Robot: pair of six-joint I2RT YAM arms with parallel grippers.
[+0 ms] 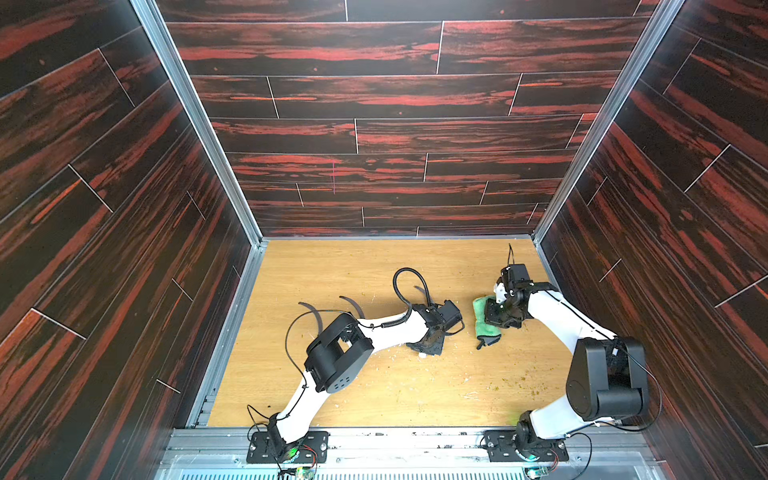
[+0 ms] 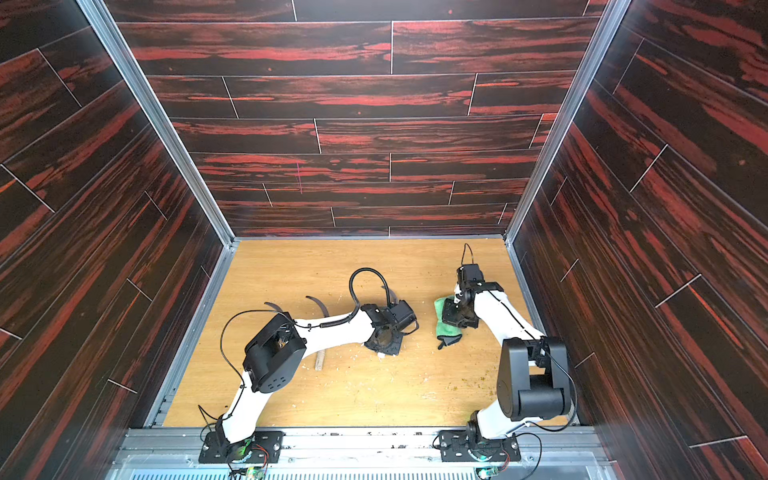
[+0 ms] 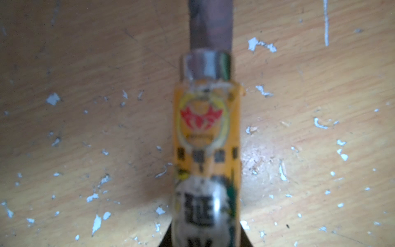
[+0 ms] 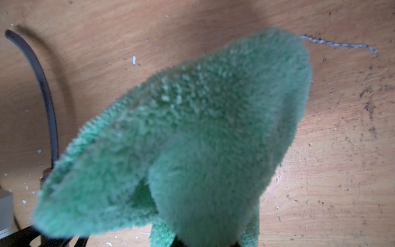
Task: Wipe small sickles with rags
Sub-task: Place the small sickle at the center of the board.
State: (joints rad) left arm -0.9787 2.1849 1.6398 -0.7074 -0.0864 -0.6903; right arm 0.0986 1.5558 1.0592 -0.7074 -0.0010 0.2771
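Between dark plank walls (image 1: 374, 95), flecked wooden tabletop (image 1: 332, 270)

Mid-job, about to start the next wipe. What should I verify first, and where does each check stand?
1. Left tool shut on labelled sickle handle: ok.
2. Right tool shut on green rag: ok.
3. Rag on that sickle's blade: not ok, the blade stands beside it.
4. Two other sickles clear of left arm: not ok, partly under it.
5. Blade cleanliness: cannot tell.
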